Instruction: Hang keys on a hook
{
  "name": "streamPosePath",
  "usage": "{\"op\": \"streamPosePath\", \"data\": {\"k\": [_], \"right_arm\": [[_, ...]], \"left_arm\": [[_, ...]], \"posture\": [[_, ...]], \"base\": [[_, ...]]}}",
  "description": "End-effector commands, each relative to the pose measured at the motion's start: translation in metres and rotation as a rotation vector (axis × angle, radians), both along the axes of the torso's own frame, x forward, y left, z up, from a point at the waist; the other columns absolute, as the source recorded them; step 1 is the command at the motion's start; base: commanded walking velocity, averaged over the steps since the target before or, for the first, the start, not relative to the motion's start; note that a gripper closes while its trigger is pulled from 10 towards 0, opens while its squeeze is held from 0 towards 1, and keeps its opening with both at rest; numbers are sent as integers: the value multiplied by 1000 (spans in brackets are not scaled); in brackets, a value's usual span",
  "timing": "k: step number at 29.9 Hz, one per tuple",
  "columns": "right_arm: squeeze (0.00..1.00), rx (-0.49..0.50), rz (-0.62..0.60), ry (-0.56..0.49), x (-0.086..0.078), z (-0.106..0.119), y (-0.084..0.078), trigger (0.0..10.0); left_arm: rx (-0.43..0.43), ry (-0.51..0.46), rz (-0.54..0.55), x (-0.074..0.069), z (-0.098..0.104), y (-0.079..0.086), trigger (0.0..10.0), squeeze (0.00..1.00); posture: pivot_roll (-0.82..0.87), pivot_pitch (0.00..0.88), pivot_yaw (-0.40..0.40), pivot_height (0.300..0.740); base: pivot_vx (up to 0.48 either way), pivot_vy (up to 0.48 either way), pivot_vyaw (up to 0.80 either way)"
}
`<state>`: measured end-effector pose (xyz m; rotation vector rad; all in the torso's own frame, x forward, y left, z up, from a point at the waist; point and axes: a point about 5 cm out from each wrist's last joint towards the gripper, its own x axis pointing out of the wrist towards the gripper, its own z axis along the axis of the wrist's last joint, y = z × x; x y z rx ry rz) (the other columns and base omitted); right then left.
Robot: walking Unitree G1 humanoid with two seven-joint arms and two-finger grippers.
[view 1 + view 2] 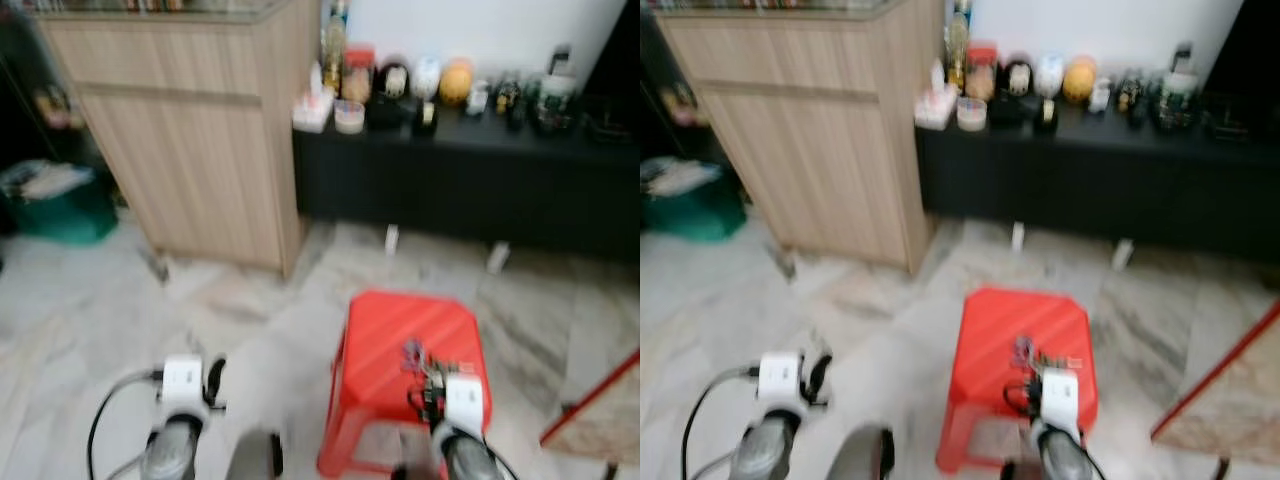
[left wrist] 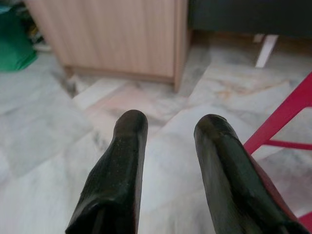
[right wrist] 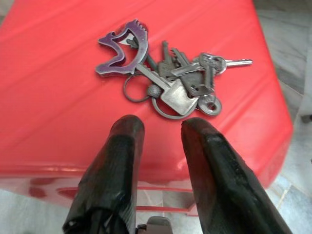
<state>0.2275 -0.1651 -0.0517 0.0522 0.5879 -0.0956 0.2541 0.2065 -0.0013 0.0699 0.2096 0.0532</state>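
Note:
A bunch of keys (image 3: 168,80) with a purple metal fob (image 3: 122,48) lies on top of a red plastic stool (image 1: 385,340). My right gripper (image 3: 158,129) hovers just short of the keys, open, with nothing between its fingers. In the head views the keys (image 1: 418,357) sit near the stool's right front, just beyond my right wrist (image 1: 462,400). My left gripper (image 2: 170,126) is open over the marble floor, left of the stool, with the stool's red leg (image 2: 280,119) beside it.
A wooden cabinet (image 1: 200,130) stands at the back left. A low black sideboard (image 1: 470,185) with jars and bottles runs along the back wall. A green bin (image 1: 60,205) sits far left. A red-edged panel (image 1: 595,405) lies at the right.

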Motion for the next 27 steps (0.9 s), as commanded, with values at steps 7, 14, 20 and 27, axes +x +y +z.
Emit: {"op": "streamPosePath", "data": {"k": [7,14,20,27], "right_arm": [[0,9,0,2,0,0,-1,10000],[0,-5,-8,-30,4,4,-1,10000],[0,-45,4,-51,8,7,-4,10000],[0,-40,-30,-44,7,7,-7,10000]], "left_arm": [[-20,-17,10,4,4,1,10000,0],[-27,-24,12,6,6,2,10000,0],[-33,-29,15,8,7,2,10000,0],[-41,-23,7,8,6,-1,10000,0]], "posture": [[-8,34,-15,627],[-5,36,-14,627],[-6,38,-13,627],[-6,38,-13,627]], "base": [[0,0,0],[0,0,0],[0,0,69],[0,0,402]]}}
